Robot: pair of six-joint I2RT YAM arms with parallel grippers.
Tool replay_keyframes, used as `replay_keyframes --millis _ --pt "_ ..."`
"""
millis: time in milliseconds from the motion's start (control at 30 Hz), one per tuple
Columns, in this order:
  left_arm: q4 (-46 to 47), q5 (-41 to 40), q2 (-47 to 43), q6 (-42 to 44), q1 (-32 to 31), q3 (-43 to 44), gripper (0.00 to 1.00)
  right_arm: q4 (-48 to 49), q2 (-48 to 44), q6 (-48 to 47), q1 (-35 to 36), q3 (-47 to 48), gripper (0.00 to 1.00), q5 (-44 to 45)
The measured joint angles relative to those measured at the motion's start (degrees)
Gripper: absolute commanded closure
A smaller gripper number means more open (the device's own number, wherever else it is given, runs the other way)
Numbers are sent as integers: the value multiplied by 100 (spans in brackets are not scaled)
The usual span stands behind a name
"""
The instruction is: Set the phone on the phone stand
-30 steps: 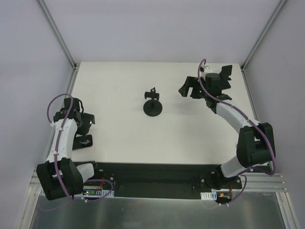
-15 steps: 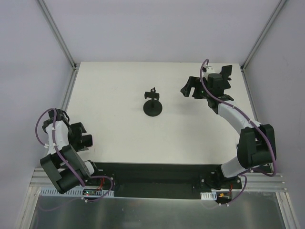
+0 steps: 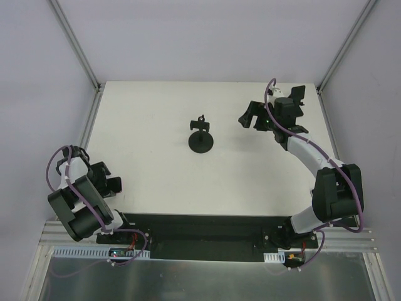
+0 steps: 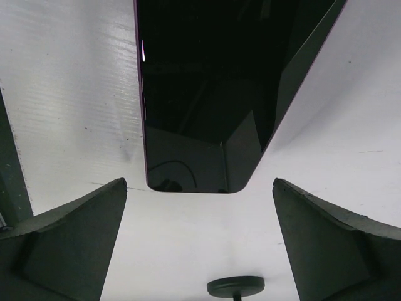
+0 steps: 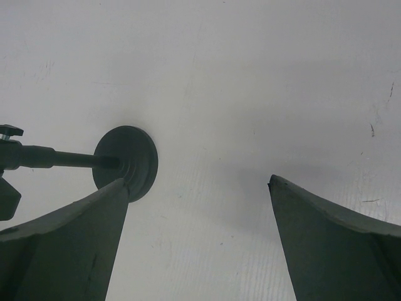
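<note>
The phone (image 4: 207, 94), a glossy black slab with rounded corners, lies flat on the white table. Its near end sits between and just short of the fingertips of my left gripper (image 4: 199, 188), which is open and touches nothing. In the top view that gripper (image 3: 108, 177) is at the near left corner and covers most of the phone. The phone stand (image 3: 202, 142), a round black base with a thin stem and small clamp, stands at the table's middle. It also shows as the phone stand (image 4: 236, 287) and the phone stand (image 5: 125, 162). My right gripper (image 3: 249, 116) hangs open and empty to the stand's right, the right gripper (image 5: 196, 180) over bare table.
Grey enclosure walls with aluminium posts (image 3: 75, 44) close in the table on three sides. A black mounting plate (image 3: 200, 229) carries both arm bases along the near edge. The table's left edge (image 4: 9, 169) runs close beside my left fingers.
My left arm has folded back toward the near left corner, bringing its open gripper lower over the phone. The right gripper has shifted only slightly. The stand has not moved.
</note>
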Motion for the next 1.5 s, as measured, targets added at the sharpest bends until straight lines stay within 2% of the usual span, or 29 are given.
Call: replay_keyframes --millis 367,567,667,767,900,1000,1033,1133,1167,1233,1267,1300,1500 --pt "267 -271 402 -15 70 -31 1 4 -2 31 -15 0 4 -17" --pt "323 -444 507 68 72 -59 5 7 -2 46 -17 0 4 -20" --pt "321 -450 557 98 74 -42 18 20 -2 63 -24 0 4 -42" --pt "323 -444 623 111 74 -11 21 109 -2 144 -85 -22 4 -160" --pt "363 -433 612 138 74 -31 35 260 -2 280 -219 -136 4 -304" --pt "417 -431 514 160 74 -103 50 302 -2 345 -282 -201 4 -321" --pt "428 -428 479 160 74 -122 61 304 -2 352 -295 -208 4 -321" --pt "492 -428 354 162 74 -205 71 317 -2 369 -304 -225 4 -319" --pt "514 -428 308 162 74 -234 78 319 -2 372 -306 -225 4 -321" --pt "560 -426 212 160 74 -295 86 326 -2 372 -306 -225 4 -319" --pt "581 -417 162 160 74 -326 97 328 -2 372 -306 -225 4 -319" --pt "605 -409 118 162 72 -352 100 328 -2 372 -306 -225 4 -319" --pt "713 -389 -120 229 -83 -463 100 330 -2 372 -306 -225 4 -319"
